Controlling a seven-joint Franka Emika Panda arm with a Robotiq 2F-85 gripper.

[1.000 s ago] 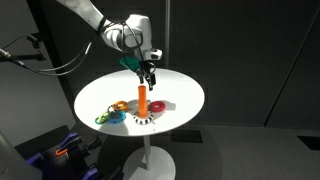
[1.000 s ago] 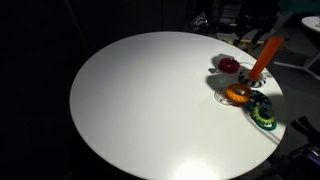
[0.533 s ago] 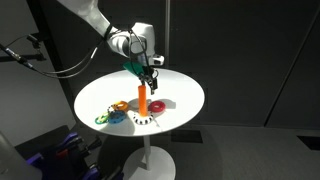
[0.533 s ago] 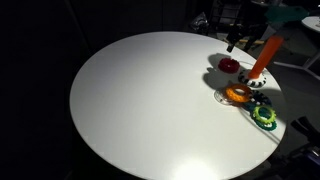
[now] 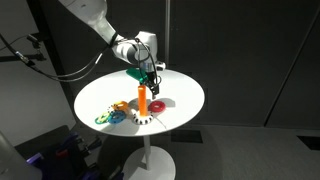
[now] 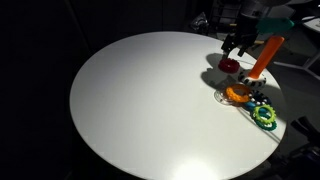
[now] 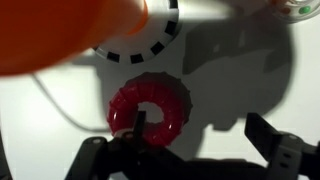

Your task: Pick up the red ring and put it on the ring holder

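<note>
The red ring (image 5: 158, 104) lies flat on the white round table (image 5: 185, 90), right beside the ring holder (image 5: 143, 101), an upright orange peg on a checkered base. It also shows in the exterior view (image 6: 229, 64) and the wrist view (image 7: 150, 108). My gripper (image 5: 151, 83) hangs open just above the ring, also seen in the exterior view (image 6: 236, 48). In the wrist view the gripper (image 7: 205, 140) has one finger over the ring's hole and the other well off to the side. The holder's peg (image 6: 262, 58) and its base (image 7: 150, 42) are close by.
A yellow-orange ring (image 5: 120, 106) and green and blue rings (image 5: 105, 117) lie on the other side of the holder; they also show in the exterior view, yellow-orange ring (image 6: 238, 94) and green ring (image 6: 264, 116). The table edge is near.
My gripper has moved down and over toward the red ring, from above the peg to just above the ring. The rings and holder have not moved.
</note>
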